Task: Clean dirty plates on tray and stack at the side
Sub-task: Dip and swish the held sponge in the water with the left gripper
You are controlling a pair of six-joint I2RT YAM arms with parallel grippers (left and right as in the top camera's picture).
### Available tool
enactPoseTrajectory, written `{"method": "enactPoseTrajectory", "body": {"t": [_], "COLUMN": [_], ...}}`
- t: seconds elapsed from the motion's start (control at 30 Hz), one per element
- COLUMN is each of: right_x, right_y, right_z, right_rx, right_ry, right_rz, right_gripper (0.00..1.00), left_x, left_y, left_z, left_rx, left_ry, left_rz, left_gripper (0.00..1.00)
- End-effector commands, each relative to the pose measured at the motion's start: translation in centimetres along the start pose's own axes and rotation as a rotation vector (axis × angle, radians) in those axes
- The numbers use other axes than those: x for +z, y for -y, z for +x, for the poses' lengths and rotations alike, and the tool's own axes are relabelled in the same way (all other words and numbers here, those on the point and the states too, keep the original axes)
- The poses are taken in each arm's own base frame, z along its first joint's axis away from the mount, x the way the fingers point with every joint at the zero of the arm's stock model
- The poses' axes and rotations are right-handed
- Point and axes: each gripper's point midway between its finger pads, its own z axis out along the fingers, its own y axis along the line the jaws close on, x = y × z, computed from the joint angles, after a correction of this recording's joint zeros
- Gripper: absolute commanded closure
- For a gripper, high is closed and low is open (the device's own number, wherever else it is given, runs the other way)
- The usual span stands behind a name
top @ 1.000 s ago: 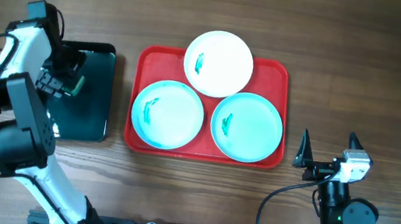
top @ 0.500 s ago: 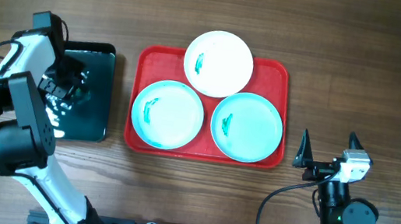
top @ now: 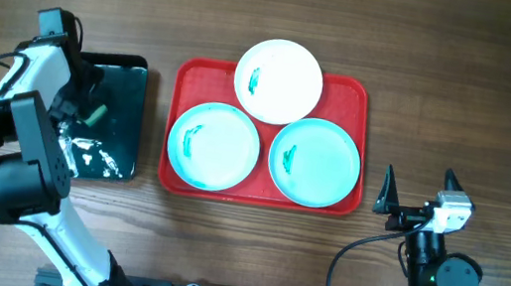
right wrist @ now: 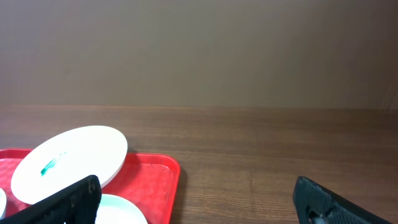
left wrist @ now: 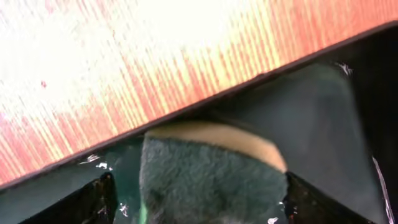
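Three plates lie on the red tray [top: 354,95]: a white plate [top: 279,81] at the back, a turquoise plate [top: 214,144] front left and a turquoise plate [top: 314,161] front right, each with a small green smear. My left gripper [top: 83,107] is low in the black tray [top: 116,138]. Its fingers [left wrist: 199,190] are spread wide around a dark green sponge [left wrist: 211,174] with a tan layer, with a gap at the left finger. My right gripper [top: 419,189] is open and empty, right of the red tray. Its wrist view shows the white plate [right wrist: 68,162] and the red tray [right wrist: 155,180].
The black tray stands left of the red tray with a narrow gap between them. It holds shiny wet glints [top: 86,149] near its front. Bare wooden table [top: 463,92] lies right of and behind the red tray. Cables run at the front edge.
My left gripper has moved down into the black tray around the sponge. White glints have appeared in the tray's front part. The right arm and the plates have not moved.
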Motion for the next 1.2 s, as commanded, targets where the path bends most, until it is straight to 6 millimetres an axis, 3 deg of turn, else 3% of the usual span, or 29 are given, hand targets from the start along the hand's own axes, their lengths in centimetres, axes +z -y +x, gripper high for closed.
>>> {"method": "enactPoseTrajectory", "body": {"t": [0.0,0.07,0.1,0.13,0.23,0.27,0.3,0.33,0.6,0.67,0.7,0.73,0.83,0.93,0.97,1.0,1.07,1.17], "right_x": [0.0,0.0,0.0,0.0,0.0,0.0,0.0,0.0,0.0,0.0,0.0,0.0,0.0,0.0,0.0,0.0,0.0,0.0], "right_y": [0.3,0.3,0.3,0.3,0.3,0.3,0.3,0.3,0.3,0.3,0.3,0.3,0.3,0.3,0.3,0.3,0.3,0.3], "right_z": [-0.2,-0.1,-0.2,-0.2,-0.2,-0.2,-0.2,-0.2,-0.2,-0.2,-0.2,-0.2,-0.2,-0.2,-0.2,-0.2,-0.2,-0.1], "right_rx": [-0.013,-0.013,-0.013,-0.013,-0.013,-0.013,-0.013,-0.013,-0.013,-0.013,-0.013,-0.012,-0.013,-0.012,-0.013,-0.013,-0.013,-0.013], "right_ry": [0.008,0.007,0.008,0.008,0.008,0.008,0.008,0.008,0.008,0.008,0.008,0.008,0.008,0.008,0.008,0.008,0.008,0.007], "right_rz": [0.017,0.017,0.017,0.017,0.017,0.017,0.017,0.017,0.017,0.017,0.017,0.017,0.017,0.017,0.017,0.017,0.017,0.017], "right_gripper": [0.0,0.0,0.0,0.0,0.0,0.0,0.0,0.0,0.0,0.0,0.0,0.0,0.0,0.0,0.0,0.0,0.0,0.0], "left_x": [1.5,2.0,2.1,2.1,2.0,1.9,1.9,1.9,2.1,2.2,2.2,2.2,2.2,2.1,2.1,2.1,1.9,1.3], "left_y": [-0.9,-1.1,-1.4,-1.6,-2.0,-2.0,-1.7,-1.6,-1.4,-1.2,-1.2,-1.2,-1.2,-1.4,-1.6,-1.8,-1.7,-1.2], "left_z": [0.9,1.7,1.9,2.0,2.7,3.1,3.4,3.7,1.1,0.9,0.9,0.8,0.9,1.0,1.3,1.8,3.2,6.0], "left_rx": [0.068,0.073,0.076,0.077,0.083,0.083,0.082,0.08,0.07,0.067,0.067,0.067,0.067,0.07,0.073,0.076,0.079,0.076], "left_ry": [-0.026,-0.062,-0.069,-0.076,-0.108,-0.126,-0.147,-0.163,-0.031,-0.023,-0.022,-0.021,-0.023,-0.029,-0.039,-0.065,-0.138,-0.289], "left_rz": [-0.044,-0.053,-0.062,-0.071,-0.084,-0.078,-0.064,-0.053,-0.071,-0.063,-0.061,-0.06,-0.061,-0.068,-0.078,-0.08,-0.062,-0.011], "left_gripper": [0.48,0.73,0.9,0.96,0.96,0.85,0.31,0.0,0.01,0.13,0.26,0.39,0.93,0.95,0.88,0.52,0.03,0.0]}}
